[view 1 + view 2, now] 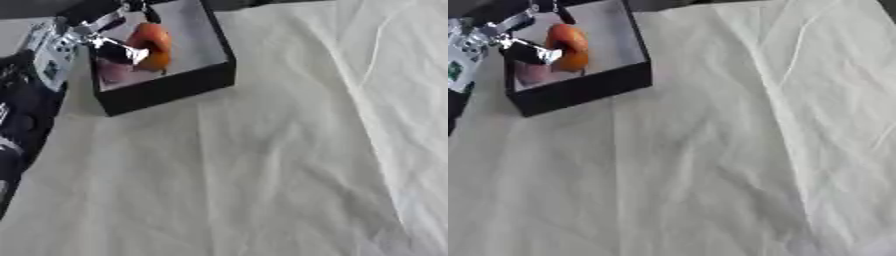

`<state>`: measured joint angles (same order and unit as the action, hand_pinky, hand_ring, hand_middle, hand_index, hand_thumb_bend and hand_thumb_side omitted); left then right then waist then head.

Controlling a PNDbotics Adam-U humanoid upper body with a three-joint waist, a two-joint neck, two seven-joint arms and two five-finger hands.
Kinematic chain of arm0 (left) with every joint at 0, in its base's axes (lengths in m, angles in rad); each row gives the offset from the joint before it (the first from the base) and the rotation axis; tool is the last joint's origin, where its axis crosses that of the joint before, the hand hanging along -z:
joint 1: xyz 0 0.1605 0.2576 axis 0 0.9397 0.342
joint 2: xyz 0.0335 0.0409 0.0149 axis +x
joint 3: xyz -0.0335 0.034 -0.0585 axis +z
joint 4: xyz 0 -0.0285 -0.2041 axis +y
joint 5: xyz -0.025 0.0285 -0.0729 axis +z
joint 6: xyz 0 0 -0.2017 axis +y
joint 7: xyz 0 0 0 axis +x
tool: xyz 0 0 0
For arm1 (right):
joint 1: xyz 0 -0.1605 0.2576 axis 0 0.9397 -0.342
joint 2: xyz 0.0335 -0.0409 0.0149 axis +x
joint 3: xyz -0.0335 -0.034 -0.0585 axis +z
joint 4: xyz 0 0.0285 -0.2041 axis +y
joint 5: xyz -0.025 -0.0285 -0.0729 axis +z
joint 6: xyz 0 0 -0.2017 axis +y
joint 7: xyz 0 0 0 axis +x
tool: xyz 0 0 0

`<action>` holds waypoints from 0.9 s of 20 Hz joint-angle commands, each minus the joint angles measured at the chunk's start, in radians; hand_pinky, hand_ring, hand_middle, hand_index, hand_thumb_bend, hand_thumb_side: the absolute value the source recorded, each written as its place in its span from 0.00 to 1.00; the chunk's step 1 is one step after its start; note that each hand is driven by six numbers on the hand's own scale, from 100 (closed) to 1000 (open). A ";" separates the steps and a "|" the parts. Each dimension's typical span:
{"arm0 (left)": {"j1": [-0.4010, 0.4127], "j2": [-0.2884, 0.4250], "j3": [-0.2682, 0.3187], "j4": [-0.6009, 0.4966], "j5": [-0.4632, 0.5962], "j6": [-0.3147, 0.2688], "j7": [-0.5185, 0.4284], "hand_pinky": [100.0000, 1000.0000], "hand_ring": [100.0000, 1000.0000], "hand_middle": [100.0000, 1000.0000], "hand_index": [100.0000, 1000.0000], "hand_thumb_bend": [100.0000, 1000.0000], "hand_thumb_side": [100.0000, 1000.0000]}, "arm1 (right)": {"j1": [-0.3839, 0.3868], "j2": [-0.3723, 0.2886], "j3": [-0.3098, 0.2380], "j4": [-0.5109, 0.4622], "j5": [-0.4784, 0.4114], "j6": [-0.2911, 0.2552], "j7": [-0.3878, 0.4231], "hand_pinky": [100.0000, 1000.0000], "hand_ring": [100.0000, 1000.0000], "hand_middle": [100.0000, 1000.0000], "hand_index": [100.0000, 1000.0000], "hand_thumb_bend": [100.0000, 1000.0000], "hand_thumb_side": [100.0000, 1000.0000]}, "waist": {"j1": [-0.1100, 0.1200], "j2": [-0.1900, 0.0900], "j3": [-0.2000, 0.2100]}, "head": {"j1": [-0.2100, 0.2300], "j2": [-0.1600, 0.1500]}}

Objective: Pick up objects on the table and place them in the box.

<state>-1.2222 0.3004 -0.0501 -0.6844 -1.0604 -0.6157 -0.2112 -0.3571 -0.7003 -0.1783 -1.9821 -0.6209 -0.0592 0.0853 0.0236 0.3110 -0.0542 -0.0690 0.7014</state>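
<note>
A black box [171,87] with a grey floor stands at the upper left of the cloth-covered table. My left hand [112,46] reaches over it from the left, its fingers and thumb spread open around a red rounded object above an orange one inside the box's walls. Whether the orange object touches the floor I cannot tell. A pink object [114,72] lies on the box floor just below the hand, partly hidden by the thumb. My left forearm [26,115] runs down the left edge. The right hand shows in neither view.
A white cloth [262,175] with long creases covers the table, and no loose objects lie on it. A raised fold [798,75] runs down the right side. A dark strip shows along the far edge behind the box.
</note>
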 commanded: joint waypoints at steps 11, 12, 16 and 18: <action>-0.008 0.069 0.047 -0.141 0.237 0.087 0.061 0.90 0.89 0.69 0.86 0.00 0.24 | 0.039 -0.050 -0.029 -0.018 -0.004 -0.013 -0.024 0.95 0.68 0.60 0.71 0.00 0.48 | 0.004 -0.034 0.027 | -0.021 0.029; -0.003 0.082 0.043 -0.180 0.329 0.107 0.058 0.90 0.89 0.69 0.85 0.00 0.27 | 0.045 -0.052 -0.031 -0.018 -0.004 -0.014 -0.027 0.95 0.68 0.60 0.71 0.00 0.48 | 0.005 -0.039 0.033 | -0.028 0.034; 0.035 0.158 0.010 -0.391 0.705 0.194 0.011 0.90 0.87 0.64 0.81 0.00 0.44 | 0.073 -0.065 -0.037 -0.018 -0.001 -0.021 -0.036 0.95 0.68 0.60 0.71 0.00 0.48 | 0.005 -0.060 0.064 | -0.061 0.052; 0.074 0.204 -0.002 -0.512 0.867 0.248 -0.009 0.89 0.87 0.64 0.81 0.00 0.50 | 0.085 -0.069 -0.039 -0.018 0.000 -0.023 -0.040 0.95 0.68 0.60 0.71 0.00 0.48 | 0.005 -0.069 0.079 | -0.078 0.060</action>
<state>-1.1340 0.4501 -0.0470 -1.1155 -0.2931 -0.3974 -0.2096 -0.2673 -0.7289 -0.2025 -1.9821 -0.6212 -0.0798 0.0508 0.0236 0.2735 0.0276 -0.1358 0.7545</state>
